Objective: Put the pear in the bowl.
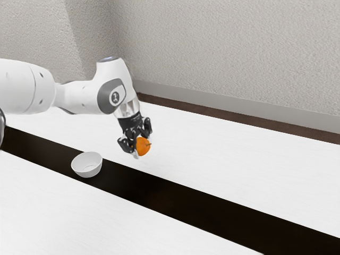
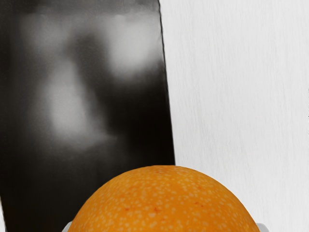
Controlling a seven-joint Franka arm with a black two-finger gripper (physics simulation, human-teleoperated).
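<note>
Exterior view: a round orange fruit (image 1: 143, 146), presumably the pear, is gripped aloft between the fingers of the gripper (image 1: 142, 147). Carrying is judged in hand; travel back armward, over the lower bowl (image 1: 86, 165), is required before release. Speckled skin (image 2: 164, 203) is revealed by the wrist view.

the pear (image 2: 164, 203) is orange (pale-speckled), bowl (image 1: 86, 169) white.

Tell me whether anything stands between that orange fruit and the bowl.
Nothing visible does. The hand holds the orange fruit raised above the table, and no object shows between it and the white bowl on the dark strip.
</note>
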